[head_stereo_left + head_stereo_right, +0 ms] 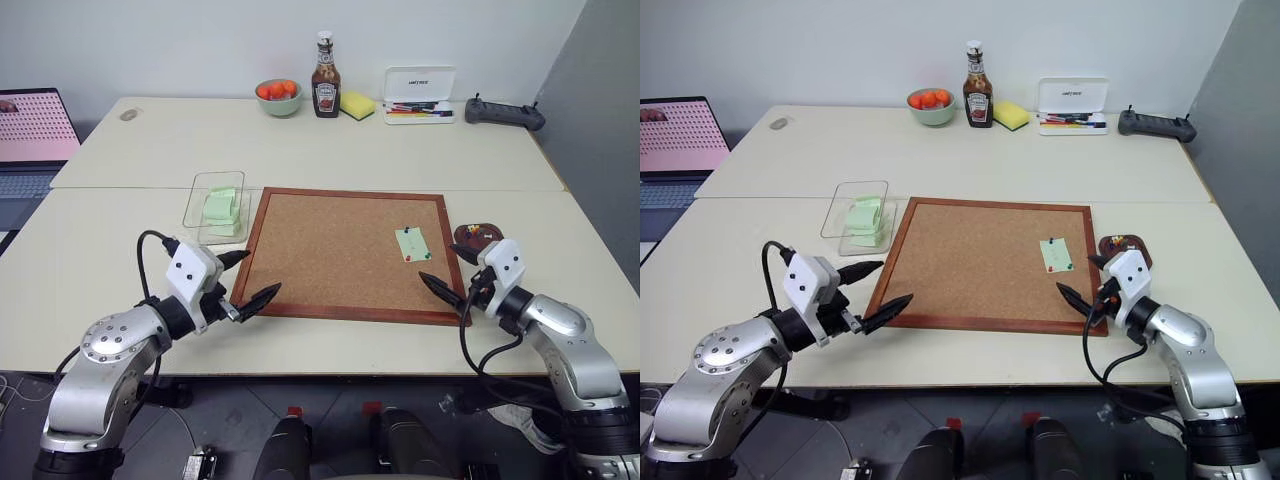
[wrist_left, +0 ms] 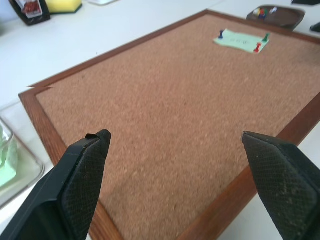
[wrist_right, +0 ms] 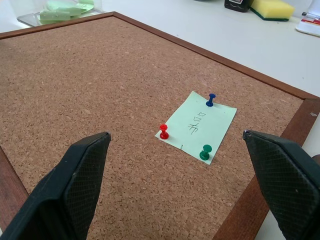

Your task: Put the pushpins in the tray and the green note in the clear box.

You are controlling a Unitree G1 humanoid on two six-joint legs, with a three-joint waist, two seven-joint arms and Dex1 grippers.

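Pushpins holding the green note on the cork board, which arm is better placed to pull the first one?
Probably the right. The pushpins and green note lie just ahead of the open right gripper; the left gripper hangs at the cork board's near left corner.

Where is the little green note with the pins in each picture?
Left eye view: green note, right part of the cork board.
Right eye view: green note, same right part of the board.
Left wrist view: green note, far across the board.
Right wrist view: green note, close, between the fingertips.
Shared landmark: the cork board's wooden frame.
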